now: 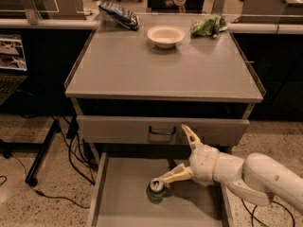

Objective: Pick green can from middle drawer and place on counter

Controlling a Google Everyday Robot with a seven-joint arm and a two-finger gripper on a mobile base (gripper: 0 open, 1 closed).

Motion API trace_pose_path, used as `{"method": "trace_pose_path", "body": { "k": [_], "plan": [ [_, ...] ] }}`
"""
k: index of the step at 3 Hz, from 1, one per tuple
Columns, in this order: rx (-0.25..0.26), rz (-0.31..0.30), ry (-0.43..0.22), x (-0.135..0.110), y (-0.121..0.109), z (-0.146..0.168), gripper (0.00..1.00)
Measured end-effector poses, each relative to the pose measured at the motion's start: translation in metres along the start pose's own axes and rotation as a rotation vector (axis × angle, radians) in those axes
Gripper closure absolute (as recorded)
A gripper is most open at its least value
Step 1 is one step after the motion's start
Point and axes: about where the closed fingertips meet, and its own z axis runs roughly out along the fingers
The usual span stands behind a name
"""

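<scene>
The green can (156,191) stands upright on the floor of the open middle drawer (120,200), near its middle, silver top showing. My gripper (171,154) reaches in from the right, just above and right of the can. It is open. The lower finger (174,176) points at the can's top rim, touching or almost touching it. The upper finger (190,136) stands up in front of the closed drawer front. The counter (161,67) lies above.
On the counter's far edge are a white bowl (165,35), a green foil snack bag (207,26) and a blue chip bag (119,14). A closed drawer front with a black loop handle (162,131) sits above the open drawer. Cables and a stand leg lie on the floor at left.
</scene>
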Motion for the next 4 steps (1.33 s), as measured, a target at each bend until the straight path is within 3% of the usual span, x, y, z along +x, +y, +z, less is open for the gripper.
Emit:
{"method": "trace_pose_path", "body": {
  "k": [3, 4],
  "plan": [
    [0.097, 0.169, -0.015, 0.078, 0.045, -0.007, 0.0],
    [0.093, 0.223, -0.018, 0.103, 0.052, 0.001, 0.0]
  ]
}}
